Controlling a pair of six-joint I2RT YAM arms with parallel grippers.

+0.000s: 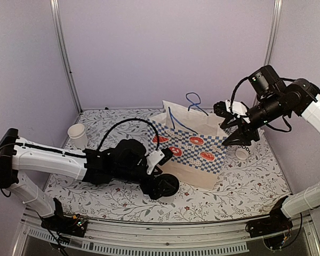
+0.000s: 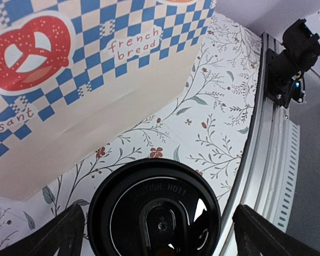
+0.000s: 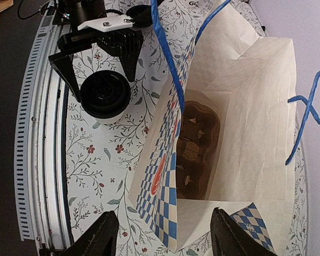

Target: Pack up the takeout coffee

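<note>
Coffee [image 2: 154, 208] is stood upright on table [image 1: 245, 186], lid up, just at checkered bag's [image 1: 192, 154] near face. It's straddled by left gripper [image 2: 159, 234], fingers spread, not clamped. Bag mouth lies above & beyond cup. Right gripper [image 3: 164, 213] is held open over bag rim; left is far nearer.

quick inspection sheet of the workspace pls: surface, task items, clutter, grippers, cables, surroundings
surface: floral-print tabletop, no spills seen
job's things: takeout coffee upright, black lid on, on the near side of the checkered paper bag; bag open, brown tray at its bottom
clutter: plain white cup far left; lettered white cup right of the bag
grippers: left gripper open, fingers either side of the coffee; right gripper open above the bag's mouth
cables: black cable looping over the left arm
surroundings: lilac walls, metal rail at the near edge
</note>
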